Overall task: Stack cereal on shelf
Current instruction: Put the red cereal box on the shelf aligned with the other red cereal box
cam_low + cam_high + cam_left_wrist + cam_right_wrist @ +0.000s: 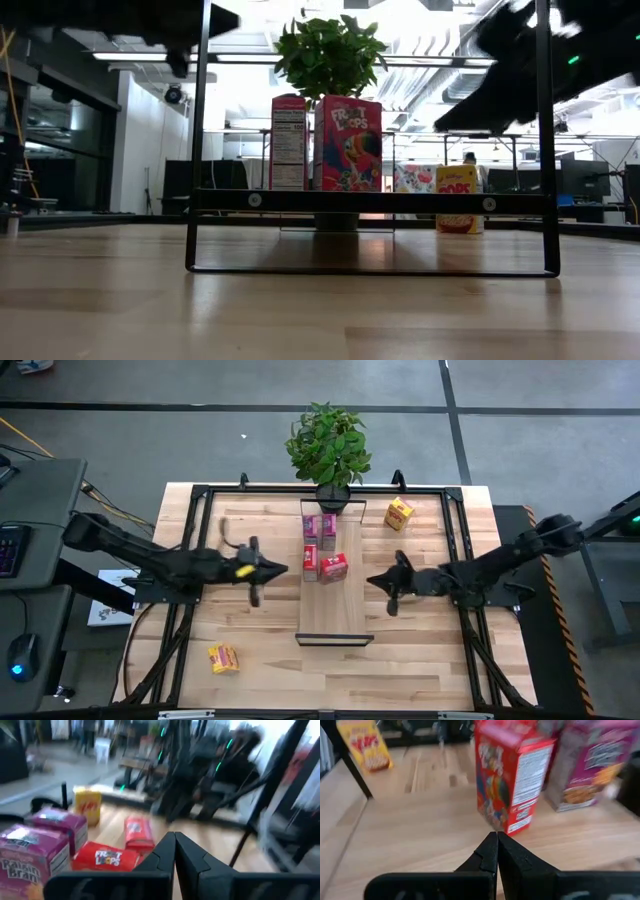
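Four cereal boxes sit on the shelf [333, 605], the narrow light-wood board with black end frames that runs down the middle of the worktop [270, 650]. Two pink boxes [320, 525] stand side by side at the far end, near the potted plant [329, 448]; in the left wrist view the nearer pink box [31, 855] reads "Raisin Bran". Just in front of them, one red box [311, 561] stands upright, and a second red box [335, 567] stands at an angle beside it. One red box reads "Froot Loops" in the left wrist view [102, 857], and the low view shows the same title on an upright red box [348, 143].

Two yellow boxes remain off the shelf. One yellow box [399, 514] stands on the worktop at the far right of the shelf; its front reads "Pops" in the low view [458, 199]. The other yellow box [223, 658] stands on the worktop near the front left corner.

The left hand [277, 569] hangs left of the shelf, fingers pressed together, holding nothing. The right hand [373, 580] hangs right of the shelf, fingers together, empty, pointing at the red boxes.
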